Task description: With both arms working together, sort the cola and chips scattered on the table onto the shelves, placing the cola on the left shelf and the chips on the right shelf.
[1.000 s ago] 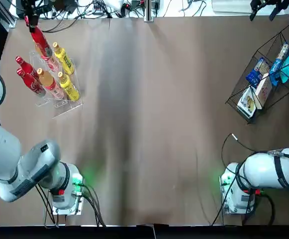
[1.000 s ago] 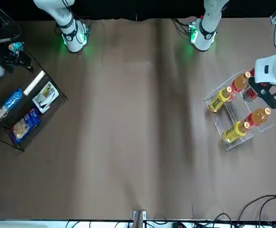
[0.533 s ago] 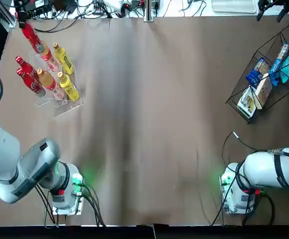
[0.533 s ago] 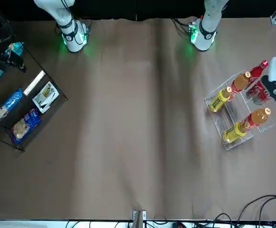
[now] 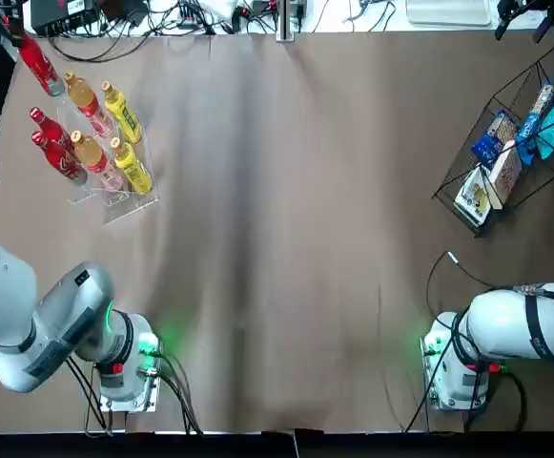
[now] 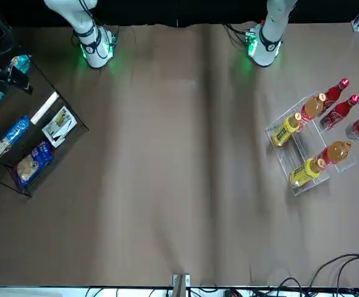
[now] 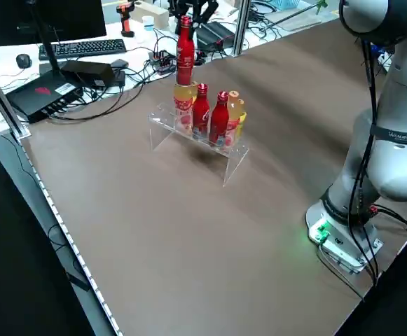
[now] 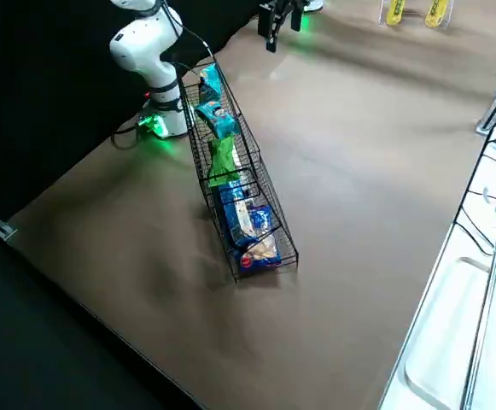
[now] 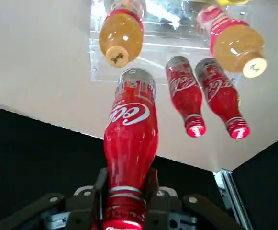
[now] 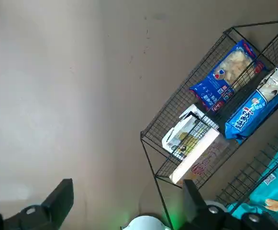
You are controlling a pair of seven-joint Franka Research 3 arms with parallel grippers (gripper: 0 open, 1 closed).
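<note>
Cola: one red bottle point(image 9: 130, 143) is pinched at its cap end by the left gripper point(image 9: 125, 211), fingers pressed against both sides of the neck. In the left side view this bottle point(image 7: 184, 43) hangs upright above the far end of the left shelf point(image 7: 196, 140), clear of the rack. From overhead the held bottle point(image 5: 38, 63) sits past the shelf's far corner, near the table's point(image 5: 286, 239) back edge.

Two more cola bottles point(image 5: 50, 143) stand in the left shelf point(image 5: 114, 196), on its outer side, side by side; the orange and yellow bottles point(image 5: 114, 143) fill the rows next to them, toward the table's middle.

Left arm point(image 5: 38, 324): base at the near edge, well apart from the shelf; upper links run out of the overhead picture on the left; wrist high, gripper pointing down at the rack.

Chips: teal packets point(image 8: 213, 107) and a green one point(image 8: 224, 158) lie in the right shelf point(image 8: 269, 256), in the half toward the right arm's base point(image 8: 164, 120); blue-and-white bags and boxes point(image 8: 249, 224) fill the other end.

Right gripper point(image 10: 124, 199): fingers spread wide, holding nothing, hanging high above the table just beside the right shelf's end with the boxes point(image 10: 196, 148). Right arm base point(image 5: 458, 377) at the near edge.
</note>
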